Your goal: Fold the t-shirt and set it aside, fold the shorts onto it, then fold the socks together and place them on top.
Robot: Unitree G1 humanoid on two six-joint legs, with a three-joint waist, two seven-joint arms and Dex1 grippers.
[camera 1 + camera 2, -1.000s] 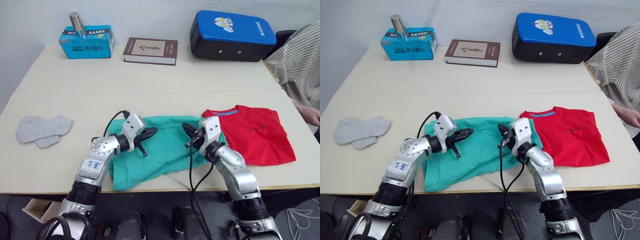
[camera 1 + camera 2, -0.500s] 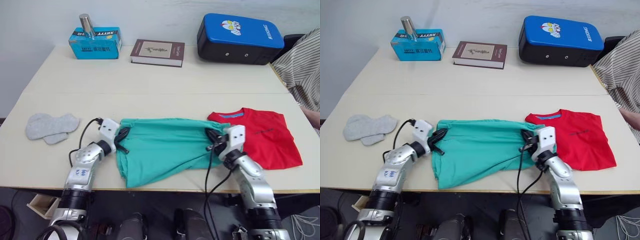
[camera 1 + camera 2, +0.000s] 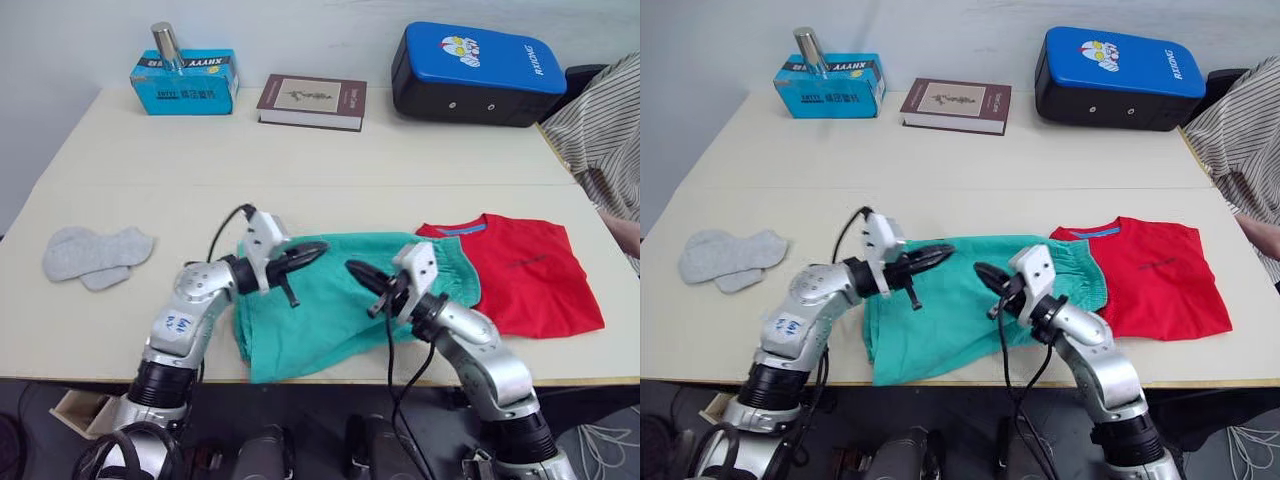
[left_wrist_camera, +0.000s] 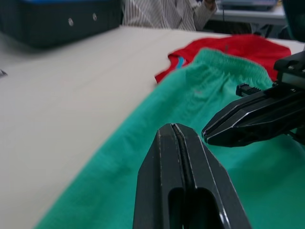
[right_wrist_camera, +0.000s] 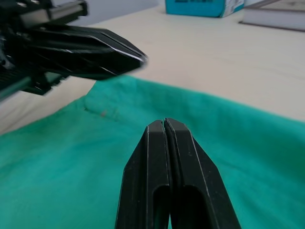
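Our left gripper [image 3: 312,250] and right gripper [image 3: 357,271] hover tip to tip over the teal-green soft fabric shorts [image 3: 330,310], each with fingers pressed together and empty. The shorts lie rumpled at the table's [image 3: 300,170] near edge, overlapping the bright red cotton t-shirt [image 3: 520,270]; the pale grey socks [image 3: 92,254] sit well apart. The grippers could collide, or drag fabric off the edge.

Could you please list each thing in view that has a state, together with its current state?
Shorts: spread flat, edge over the t-shirt.
T-shirt: lying flat.
Socks: overlapping, apart from the clothes.
Book: closed.
Left gripper: shut, empty.
Right gripper: shut, empty.
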